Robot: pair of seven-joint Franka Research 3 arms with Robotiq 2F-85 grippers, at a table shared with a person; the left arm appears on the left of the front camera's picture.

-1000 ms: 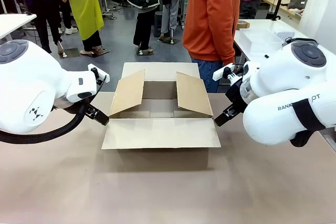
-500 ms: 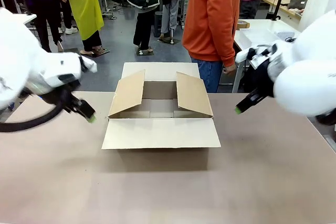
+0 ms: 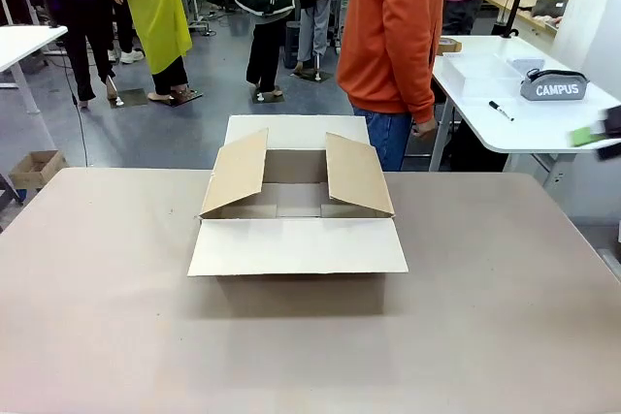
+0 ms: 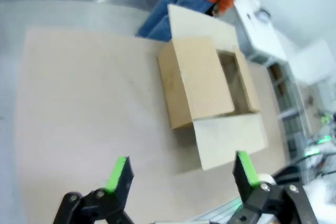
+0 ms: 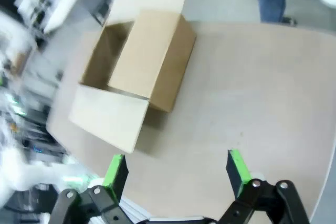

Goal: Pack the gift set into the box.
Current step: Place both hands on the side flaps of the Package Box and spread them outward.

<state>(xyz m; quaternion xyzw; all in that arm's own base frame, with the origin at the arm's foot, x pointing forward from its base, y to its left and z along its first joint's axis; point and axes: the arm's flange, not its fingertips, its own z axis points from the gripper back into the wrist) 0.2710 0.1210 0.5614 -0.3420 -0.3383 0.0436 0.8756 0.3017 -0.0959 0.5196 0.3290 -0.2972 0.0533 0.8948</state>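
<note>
- One broad surface [image 3: 485,336] is stretching out on every side of the box [image 3: 296,210]. A second ago both white arms were crowding in at the box's left and right sides, and now they are gone from beside it in the front view.
- One person in an orange top [image 3: 393,26] is standing just beyond the box's far flap, with an arm hanging down and not reaching towards the box.
- The box is sitting with all four flaps open. The two side flaps are slanting upward, the near flap [image 3: 296,246] is lying flat towards the robot, and the far flap is tipping back. Its inside is showing bare cardboard, so by my reading the gift set is yet to go in. The arms' retreat is probably clearing the way over the box for it.
- The left gripper [image 4: 181,165] is hanging high above the box and off to its left side, looking down on it. Its jaws are spread wide, with nothing between the green pads.
- The right gripper [image 5: 175,162] is doing the same from the box's right side, released and carrying nothing.
- Neither gripper is touching the box, and both are well apart from it.
</note>
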